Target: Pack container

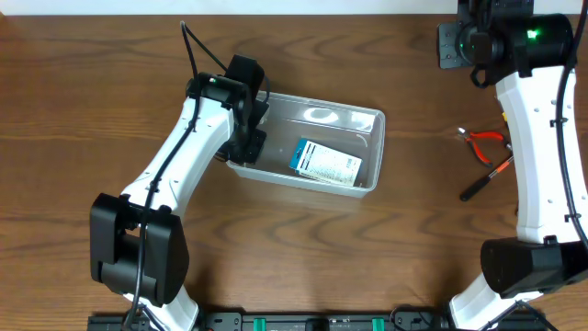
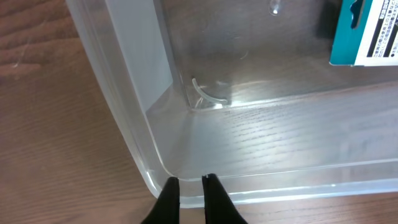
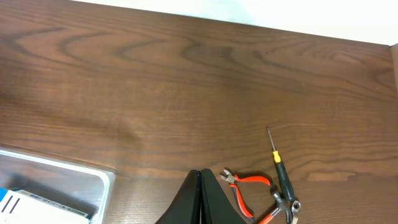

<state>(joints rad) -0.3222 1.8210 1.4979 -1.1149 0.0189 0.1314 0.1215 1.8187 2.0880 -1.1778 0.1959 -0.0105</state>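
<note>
- One container [image 1: 369, 114] is holding one box [image 1: 326, 164];
- left gripper [image 2: 191, 179] is sitting at its corner; clamping or not, I cannot tell;
- right gripper [image 3: 200, 173] is hanging, fingers pressed together, near one red pliers [image 3: 250, 180].

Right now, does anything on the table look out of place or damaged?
Nothing looks spilled or damaged. The clear plastic rectangular bin sits slightly askew on the wooden table, its blue-and-white box slanted inside.
</note>
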